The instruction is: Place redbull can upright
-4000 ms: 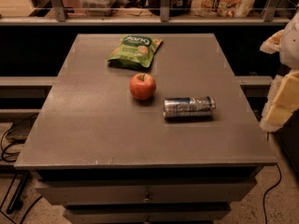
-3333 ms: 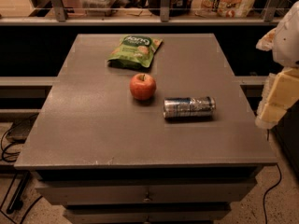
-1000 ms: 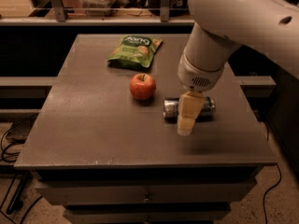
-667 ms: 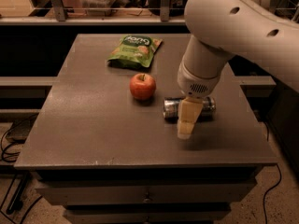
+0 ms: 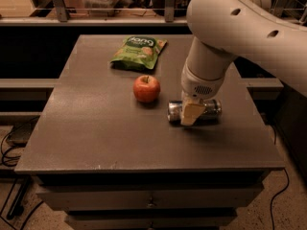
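The redbull can (image 5: 211,108) lies on its side on the grey surface (image 5: 96,133), right of centre, its long axis running left to right. Its silver left end points toward the red apple (image 5: 146,88), which sits just beside it and slightly farther back, apart from the can. The gripper (image 5: 192,114) is lowered over the middle of the can, and its pale tip covers the can's front face, so only the two ends show. Whether it is closed on the can or merely straddling it cannot be told. The thick white arm (image 5: 240,28) reaches in from the upper right. A green snack bag (image 5: 138,51) lies flat behind the apple, well apart from the can.
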